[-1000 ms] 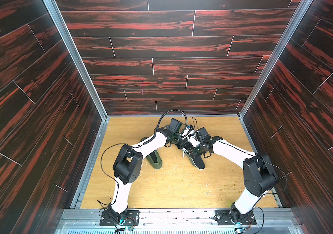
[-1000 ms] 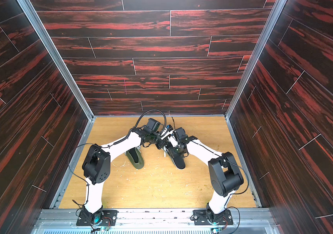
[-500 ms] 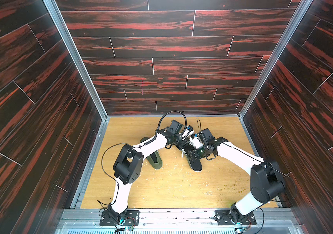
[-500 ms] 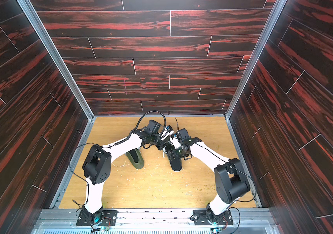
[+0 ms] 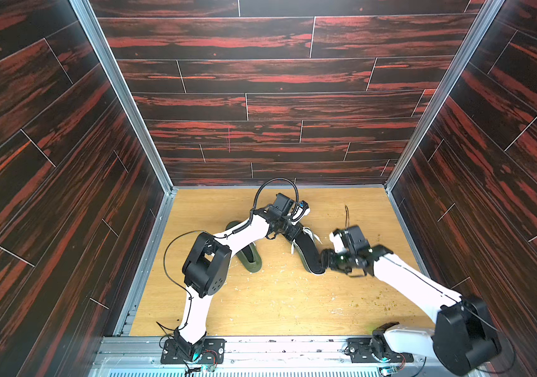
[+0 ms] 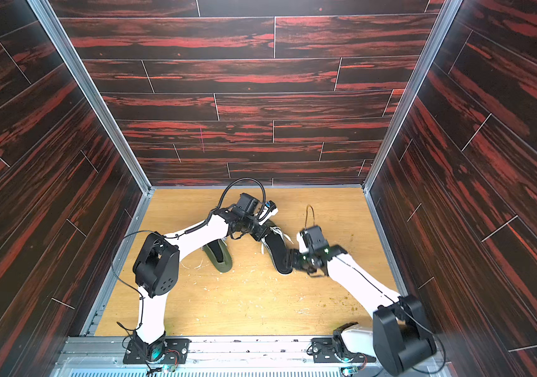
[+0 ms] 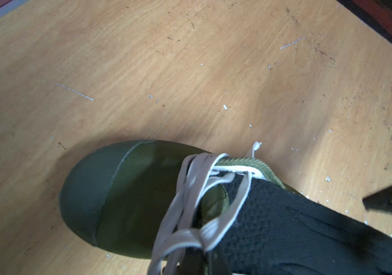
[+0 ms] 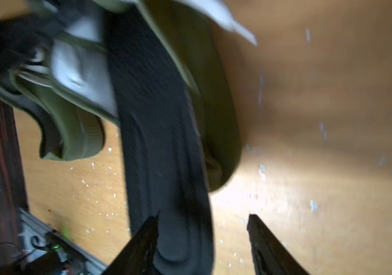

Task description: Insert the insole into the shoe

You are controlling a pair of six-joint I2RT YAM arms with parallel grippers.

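Observation:
A green shoe (image 7: 128, 197) with white laces lies mid-floor. A black insole (image 5: 308, 251) runs into its opening, and the heel half sticks out over the shoe's back. My left gripper (image 5: 288, 230) is shut at the shoe's laced throat, and its fingers (image 7: 197, 262) pinch the green upper beside the insole (image 7: 285, 226). My right gripper (image 8: 203, 214) is open at the insole's heel end (image 8: 166, 238). One finger overlaps the insole's edge and the other stands over bare floor. Both top views show the right gripper (image 6: 296, 261) just behind the heel.
A second green shoe (image 5: 251, 261) lies on the floor under my left forearm, close to the first shoe. Dark red panel walls (image 5: 65, 228) close in three sides, and a metal rail (image 5: 260, 346) runs along the near edge. White crumbs dot the wooden floor (image 5: 277, 303).
My right arm has drawn back from above the shoe toward the near right, so its gripper now sits at the insole's heel end. The left arm and shoe have barely moved.

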